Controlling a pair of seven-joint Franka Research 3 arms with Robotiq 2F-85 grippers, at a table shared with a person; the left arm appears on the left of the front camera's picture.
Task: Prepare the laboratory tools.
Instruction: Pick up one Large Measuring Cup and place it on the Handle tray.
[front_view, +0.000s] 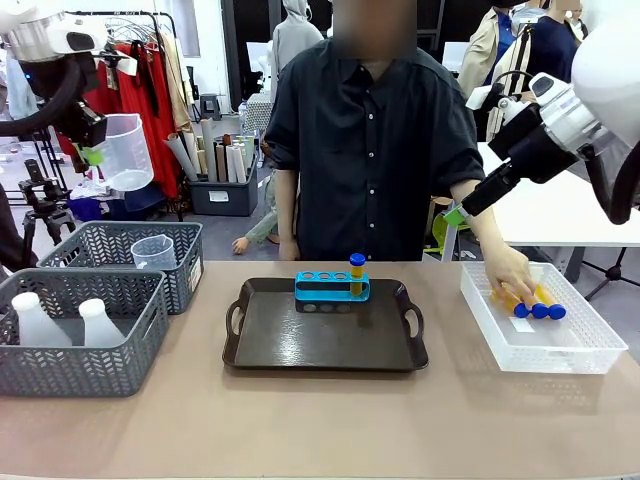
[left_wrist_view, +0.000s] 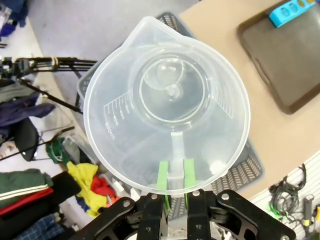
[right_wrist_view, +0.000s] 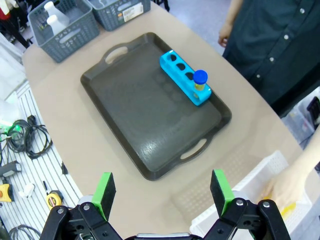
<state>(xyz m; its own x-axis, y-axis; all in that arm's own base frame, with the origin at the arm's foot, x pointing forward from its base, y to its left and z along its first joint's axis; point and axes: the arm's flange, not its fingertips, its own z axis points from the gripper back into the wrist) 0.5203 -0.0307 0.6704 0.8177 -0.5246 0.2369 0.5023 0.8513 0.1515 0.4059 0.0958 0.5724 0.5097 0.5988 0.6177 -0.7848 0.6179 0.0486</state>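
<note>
The left gripper (left_wrist_view: 173, 172) is clamping the handle of the clear beaker (left_wrist_view: 165, 100) above the grey baskets (front_view: 100, 252). The right gripper (right_wrist_view: 162, 186) is hanging open over the desk (right_wrist_view: 60, 100), while one tube (right_wrist_view: 200, 78) is standing in the blue rack (right_wrist_view: 177, 70).

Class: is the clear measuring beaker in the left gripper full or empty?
Empty. The left wrist view looks straight into the beaker; its bare bottom shows no liquid.
</note>
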